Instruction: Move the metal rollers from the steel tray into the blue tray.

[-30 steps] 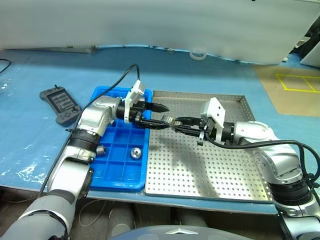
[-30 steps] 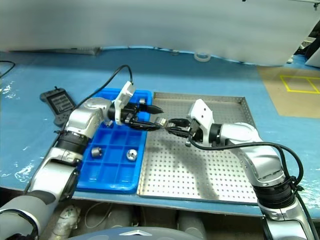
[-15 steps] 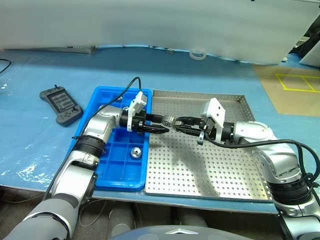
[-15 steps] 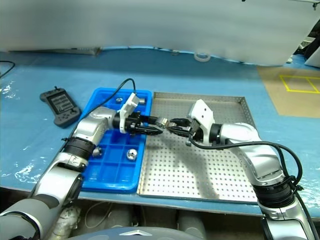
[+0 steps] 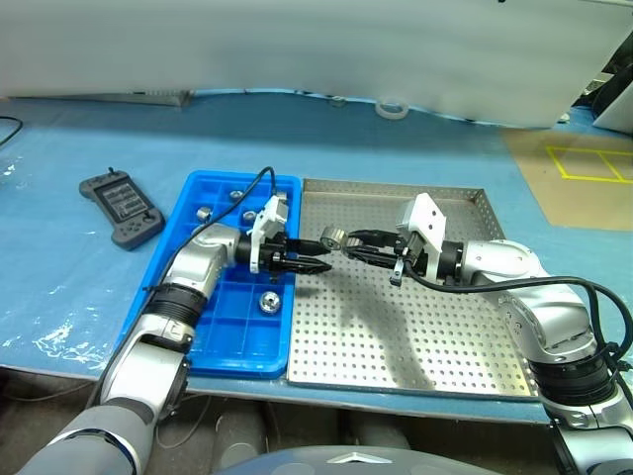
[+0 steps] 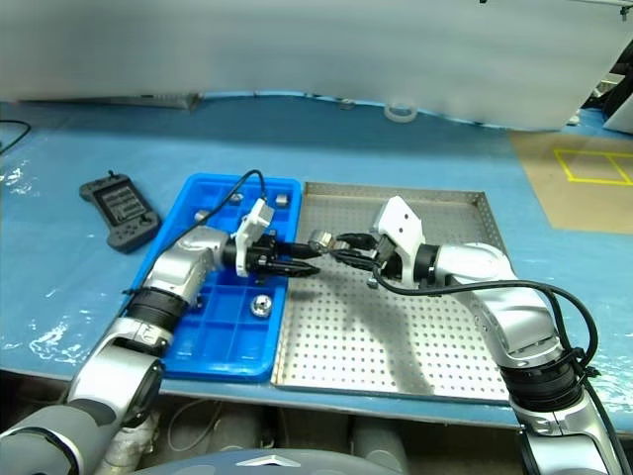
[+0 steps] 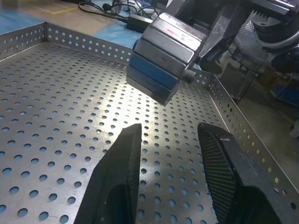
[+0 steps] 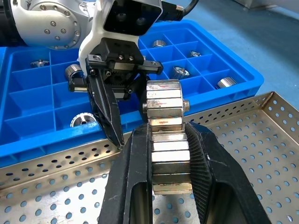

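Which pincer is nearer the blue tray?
Left. The left pincer hangs at the blue tray's right edge; the right pincer, gripping a metal roller, is over the steel tray.

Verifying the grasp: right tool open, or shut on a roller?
Shut on the metal roller: fingers of the right tool clamp both its sides.

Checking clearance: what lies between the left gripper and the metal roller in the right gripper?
Nothing: in the left wrist view, bare steel tray floor separates left gripper and roller.

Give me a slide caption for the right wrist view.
Right gripper holds a metal roller over the steel tray, facing the left gripper.
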Robot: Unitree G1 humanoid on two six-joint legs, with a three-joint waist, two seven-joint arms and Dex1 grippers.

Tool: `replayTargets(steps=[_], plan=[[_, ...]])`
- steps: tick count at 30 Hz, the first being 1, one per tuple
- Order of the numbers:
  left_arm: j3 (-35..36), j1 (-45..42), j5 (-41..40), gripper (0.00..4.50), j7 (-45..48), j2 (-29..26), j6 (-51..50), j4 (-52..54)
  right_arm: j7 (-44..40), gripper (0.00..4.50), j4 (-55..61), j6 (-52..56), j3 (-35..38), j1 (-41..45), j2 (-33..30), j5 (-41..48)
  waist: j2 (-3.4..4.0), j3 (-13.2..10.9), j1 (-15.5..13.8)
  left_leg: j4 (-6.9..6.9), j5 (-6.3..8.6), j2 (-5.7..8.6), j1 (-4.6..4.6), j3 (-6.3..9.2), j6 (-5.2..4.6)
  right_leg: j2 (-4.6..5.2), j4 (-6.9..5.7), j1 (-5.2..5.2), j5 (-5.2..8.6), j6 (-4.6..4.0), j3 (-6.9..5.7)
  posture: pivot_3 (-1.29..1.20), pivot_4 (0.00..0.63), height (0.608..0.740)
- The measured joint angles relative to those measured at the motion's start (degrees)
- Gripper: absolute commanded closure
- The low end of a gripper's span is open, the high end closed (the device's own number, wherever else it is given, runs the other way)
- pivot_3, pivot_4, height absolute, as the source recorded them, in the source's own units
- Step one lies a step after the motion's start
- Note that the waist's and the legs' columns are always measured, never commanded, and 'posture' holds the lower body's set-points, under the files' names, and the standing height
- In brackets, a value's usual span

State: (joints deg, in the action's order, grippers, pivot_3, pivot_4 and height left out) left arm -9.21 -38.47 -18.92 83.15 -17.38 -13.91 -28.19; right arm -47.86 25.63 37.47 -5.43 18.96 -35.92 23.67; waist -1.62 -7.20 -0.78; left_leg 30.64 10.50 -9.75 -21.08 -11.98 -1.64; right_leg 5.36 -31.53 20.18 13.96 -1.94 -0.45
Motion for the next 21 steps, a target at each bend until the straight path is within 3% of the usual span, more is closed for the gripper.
replayTargets(steps=[2,5,11,21], plan=[[-0.02,0.73,0.03,2.54,-0.2,-0.54,0.01,0.5,0.01,3.85,0.0,0.0,-0.01,-0.01,-0.01,-0.02,0.0,0.0,0.07,0.0,0.0,0.0,0.0,-0.01,0.01,0.0,0.0,0.01,0.0,0.0,0.01,-0.3,0.15,0.74],[0.26,0.63,0.02,1.97,-1.17,-1.65,-1.35,0.05,0.02,3.85,0.0,0.0,-0.01,-0.01,-0.02,-0.09,0.01,0.0,0.02,0.0,0.0,-0.02,0.01,-0.01,0.01,-0.02,-0.02,0.02,0.0,0.0,0.0,-0.3,0.15,0.74],[1.33,-1.6,-0.11,0.06,-3.02,-1.29,-2.56,-1.23,-0.01,3.85,0.0,-0.06,-0.11,-0.01,-0.01,-0.22,0.01,0.0,0.0,0.02,-0.01,0.03,0.0,-0.02,0.03,0.01,0.01,0.01,0.0,0.0,0.04,-0.3,0.15,0.74],[1.64,-1.19,-2.5,0.06,-5.03,-0.2,-6.61,6.54,0.01,3.85,-0.01,-0.08,-0.37,-0.01,-0.01,-0.48,0.01,-0.01,-0.01,0.01,-0.01,0.02,0.0,-0.02,0.0,0.0,-0.01,0.0,0.0,0.0,0.02,-0.3,0.15,0.74]])
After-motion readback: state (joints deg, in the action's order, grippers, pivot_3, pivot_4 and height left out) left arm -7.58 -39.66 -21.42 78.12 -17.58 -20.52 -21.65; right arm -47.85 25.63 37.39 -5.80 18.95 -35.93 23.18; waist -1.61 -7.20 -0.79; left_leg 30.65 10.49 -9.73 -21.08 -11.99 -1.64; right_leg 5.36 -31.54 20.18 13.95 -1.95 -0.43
